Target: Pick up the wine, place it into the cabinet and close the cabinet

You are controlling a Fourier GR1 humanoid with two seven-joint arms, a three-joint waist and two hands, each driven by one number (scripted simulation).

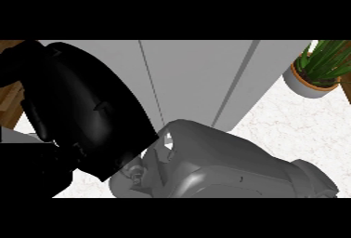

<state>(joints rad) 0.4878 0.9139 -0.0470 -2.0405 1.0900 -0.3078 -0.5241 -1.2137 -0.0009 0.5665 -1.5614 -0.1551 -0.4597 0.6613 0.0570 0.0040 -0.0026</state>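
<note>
A large black hand (82, 107) is raised close to the camera before the grey cabinet (198, 79); its fingers cannot be made out. A grey forearm (226, 167) is seen below.

cabinet (198, 79): smooth matt grey | counter (302, 130): white marble | hand (89, 116): glossy black

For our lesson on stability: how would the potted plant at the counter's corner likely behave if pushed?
The potted plant would probably slide rather than roll, since its pot looks squat and broad. Its long leaves reach well past the rim, so a high push might tip it. The pot looks rigid and possibly breakable.
</note>
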